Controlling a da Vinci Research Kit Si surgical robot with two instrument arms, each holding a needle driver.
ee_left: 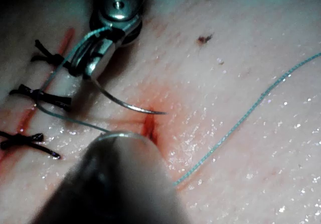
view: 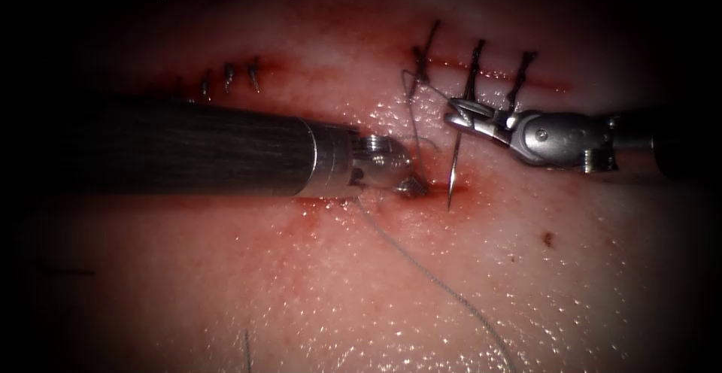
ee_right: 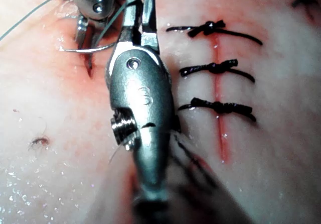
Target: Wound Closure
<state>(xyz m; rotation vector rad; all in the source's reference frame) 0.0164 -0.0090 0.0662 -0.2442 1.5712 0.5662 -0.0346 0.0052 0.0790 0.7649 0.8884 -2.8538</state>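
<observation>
I see the needle [view: 454,164] clamped near its tail in my right tool [view: 460,114], its point at 6 o'clock, resting at a red-stained spot of the tissue [view: 316,283]; I cannot tell whether it has entered. Thread [view: 432,279] trails off toward 5 o'clock. My left tool [view: 411,186] presses the tissue just beside that spot; grip unclear. Three dark stitches [view: 474,68] sit at 12 o'clock, so I judge closure partly done.
</observation>
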